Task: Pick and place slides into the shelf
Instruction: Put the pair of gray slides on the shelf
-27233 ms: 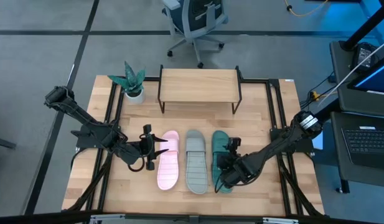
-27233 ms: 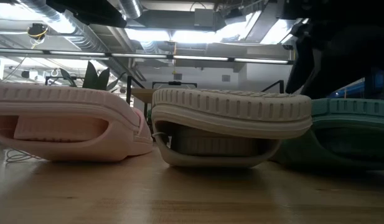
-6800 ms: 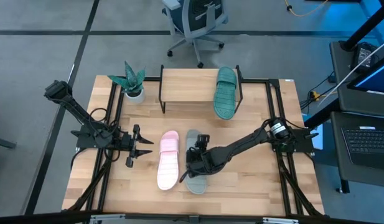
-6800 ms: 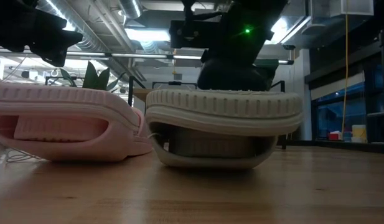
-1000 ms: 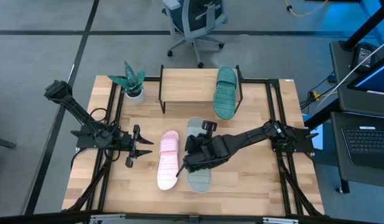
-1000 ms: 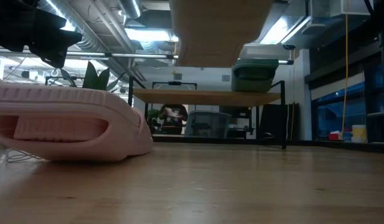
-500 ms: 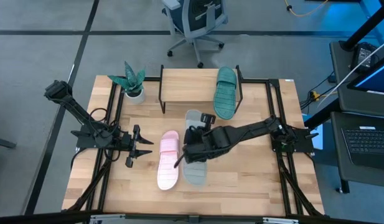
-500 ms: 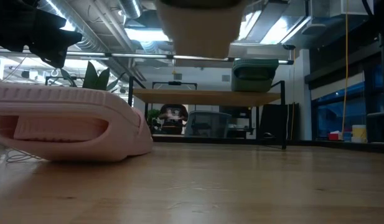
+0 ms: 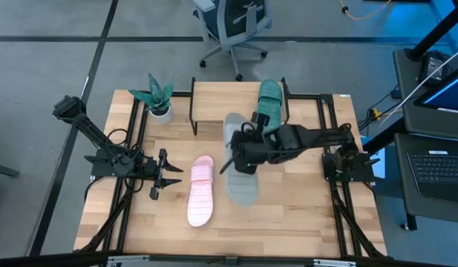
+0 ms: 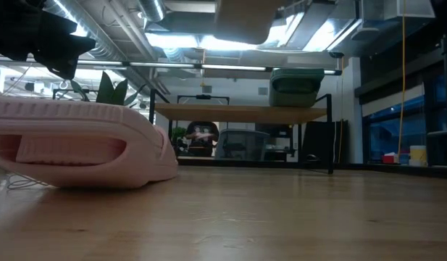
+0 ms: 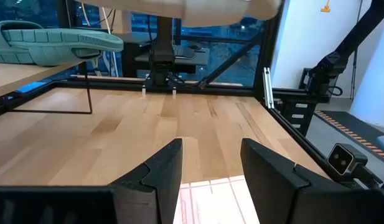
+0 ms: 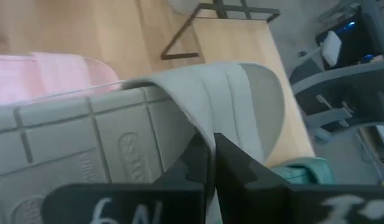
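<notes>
My right gripper point(image 9: 240, 153) is shut on the light grey slide point(image 9: 241, 163), which hangs high above the table just in front of the shelf point(image 9: 229, 102). The low view shows this slide's underside point(image 10: 241, 18). A teal slide point(image 9: 268, 105) lies on the right part of the shelf top. The pale pink slide point(image 9: 201, 190) rests on its sole on the table. My left gripper point(image 9: 169, 175) stands open just left of the pink slide, whose edge point(image 11: 210, 199) lies below its fingers. My right gripper pinches the grey slide's wide strap at its edge point(image 12: 201, 134) between the two fingers. They reach in from the table's right side and lie across the slide. The slide is lifted clear of the table, lying lengthwise toward the shelf.
A small potted plant point(image 9: 159, 97) stands at the shelf's left end. Black rails point(image 9: 329, 126) run along the table's sides. An office chair point(image 9: 232, 26) stands on the floor beyond the far edge. Bare wood lies right of the pink slide point(image 9: 288, 200).
My right gripper has carried the grey slide up and toward the table's far edge, from beside the pink slide to just in front of the shelf. The slide stays clear of the table. The left arm has moved a little to the left.
</notes>
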